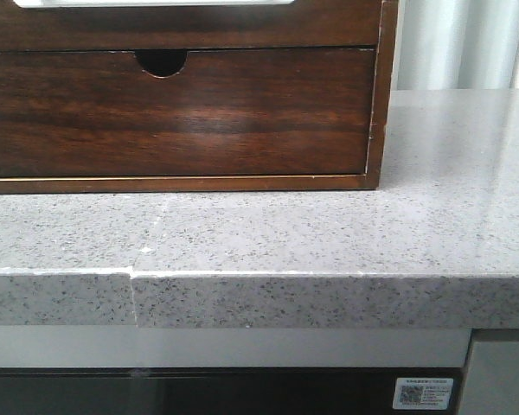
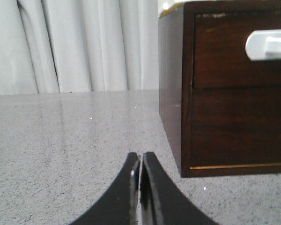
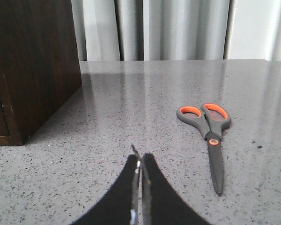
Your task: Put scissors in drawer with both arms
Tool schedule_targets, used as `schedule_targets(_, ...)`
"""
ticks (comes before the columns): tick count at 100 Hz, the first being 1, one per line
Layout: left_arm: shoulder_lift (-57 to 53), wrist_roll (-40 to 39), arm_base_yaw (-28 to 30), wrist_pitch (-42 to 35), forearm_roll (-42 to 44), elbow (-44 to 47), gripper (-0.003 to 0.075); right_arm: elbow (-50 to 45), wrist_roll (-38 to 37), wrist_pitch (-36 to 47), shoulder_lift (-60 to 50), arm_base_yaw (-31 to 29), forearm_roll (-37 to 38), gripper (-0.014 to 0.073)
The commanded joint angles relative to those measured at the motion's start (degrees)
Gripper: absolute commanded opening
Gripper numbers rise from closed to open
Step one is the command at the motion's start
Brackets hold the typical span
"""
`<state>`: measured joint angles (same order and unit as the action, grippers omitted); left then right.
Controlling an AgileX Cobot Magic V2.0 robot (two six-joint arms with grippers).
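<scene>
Left gripper (image 2: 140, 161): two black curved fingers pressed tip to tip, nothing between them, low over the grey speckled countertop (image 2: 61, 140) just beside the left side of the wooden cabinet (image 2: 171, 93). Right gripper (image 3: 140, 161): same black fingers, likewise closed together and holding nothing, over the counter between the cabinet's right side and the scissors (image 3: 210, 136). Scissors: one pair, dark grey blades and handles, orange lining inside both finger loops and an orange pivot; lying flat on the counter, blades shut, loops toward the curtain (image 3: 178, 28), tip toward the right wrist camera; well apart from the cabinet, untouched by either gripper. Drawer (image 2: 239, 51): upper front of the cabinet, dark brown glossy wood with visible grain, plain face, carrying a wide white rounded-corner area (image 2: 269, 44) across its middle; appears shut flush with the frame; in the front view only its lower strip and a sliver of the white area (image 1: 156, 3) show at the frame's top. Lower drawer front (image 1: 173, 112): dark wood, small half-round finger notch (image 1: 162, 62) at its top edge, shut. Cabinet: stands on the counter, thin pale line along its base. Curtain: white, pleated, behind the counter.
</scene>
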<state>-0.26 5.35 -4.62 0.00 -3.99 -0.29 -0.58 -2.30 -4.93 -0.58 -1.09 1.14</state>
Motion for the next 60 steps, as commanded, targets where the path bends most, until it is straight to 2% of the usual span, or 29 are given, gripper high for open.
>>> schedule_targets(1,-1.7,-0.5,0.1,-5.2,-3.0,1.1,-0.0020,-0.6,0.2,5.3,-1.3,-0.2,0.5,-0.0069)
schedule_targets(17,-1.6,-0.5,0.1,-3.1,-10.3,-4.7,-0.0020,4.7,0.2,2.7,-1.2,-0.2,0.3,-0.0069)
schedule_targets(39,4.6,-0.5,0.1,9.9,-10.3,-18.5,-0.0020,17.1,0.2,-5.9,4.5,-0.2,0.3,-0.0069)
schedule_targets(60,16.4,0.5,0.1,17.8,-9.9,-30.3,-0.0020,28.9,0.2,-16.0,15.3,-0.2,0.3,-0.0069)
